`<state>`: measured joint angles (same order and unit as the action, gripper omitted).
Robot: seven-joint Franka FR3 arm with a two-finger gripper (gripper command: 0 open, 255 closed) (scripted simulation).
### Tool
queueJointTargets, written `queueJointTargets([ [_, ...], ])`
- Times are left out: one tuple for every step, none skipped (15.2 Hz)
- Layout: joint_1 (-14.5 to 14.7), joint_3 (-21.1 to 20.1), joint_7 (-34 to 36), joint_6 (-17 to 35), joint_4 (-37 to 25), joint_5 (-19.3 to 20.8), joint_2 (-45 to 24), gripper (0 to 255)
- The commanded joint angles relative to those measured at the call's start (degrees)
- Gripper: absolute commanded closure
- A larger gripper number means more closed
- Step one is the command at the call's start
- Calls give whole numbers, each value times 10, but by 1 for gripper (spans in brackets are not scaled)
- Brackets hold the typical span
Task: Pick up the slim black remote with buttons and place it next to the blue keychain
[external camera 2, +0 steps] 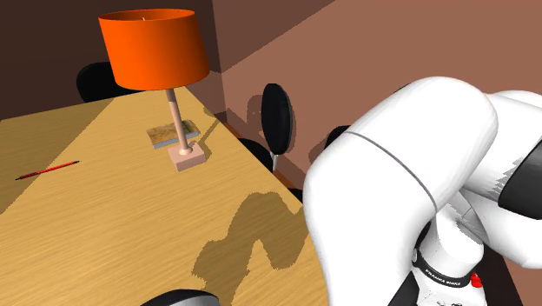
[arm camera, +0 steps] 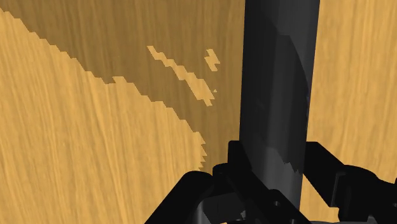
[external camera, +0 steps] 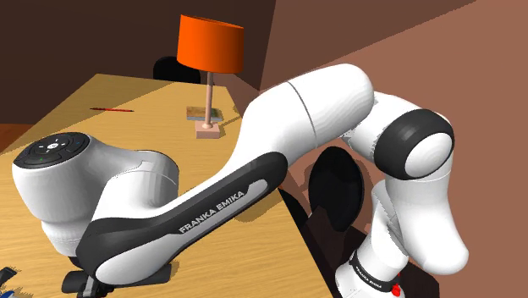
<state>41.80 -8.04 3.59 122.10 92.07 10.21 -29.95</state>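
Remote (arm camera: pixel 280 83) is in the grip! In the wrist view the slim dark bar runs straight out from between the fingers (arm camera: pixel 233 159), with a black pad against each long side and nothing else in the gap. So the gripper (arm camera: pixel 273 156) is closed down to the remote's width and clasps it near one end, with the rest of its length reaching out ahead of the hand. I can't make out any buttons from here; the face reads plain dark grey.

Beneath it is the wooden table (arm camera: pixel 76 146), with the arm's jagged shadow (arm camera: pixel 159 70) across the grain. The remote looks to be carried above the wood, not lying on it, though that's my read, since the pictures don't show the gap.

In the shoulder view the arm (external camera: pixel 211 195) folds down low toward the table's near edge, well apart from the orange lamp (external camera: pixel 210 51) by the far edge and the red pencil (external camera 2: pixel 48 169) out on the open wood.

Scorecard, as I judge it: the pick is done. What's left is the carry, the set-down beside the blue keychain and the release. A scrap of blue (external camera: pixel 4 275) peeks in beside the hand at the shoulder view's lower-left corner (it could be the keychain, but there's too little to say). If it is, the trip is short.
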Motion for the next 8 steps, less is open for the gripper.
queueJointTargets([
  [0, 0, 0, 0, 0, 0, 0, 255],
  [0, 0, 0, 0, 0, 0, 0, 255],
  [0, 0, 0, 0, 0, 0, 0, 255],
  [0, 0, 0, 0, 0, 0, 0, 0],
  [0, 0, 0, 0, 0, 0, 0, 0],
  [0, 0, 0, 0, 0, 0, 0, 0],
  [0, 0, 0, 0, 0, 0, 0, 0],
  [0, 0, 0, 0, 0, 0, 0, 0],
])
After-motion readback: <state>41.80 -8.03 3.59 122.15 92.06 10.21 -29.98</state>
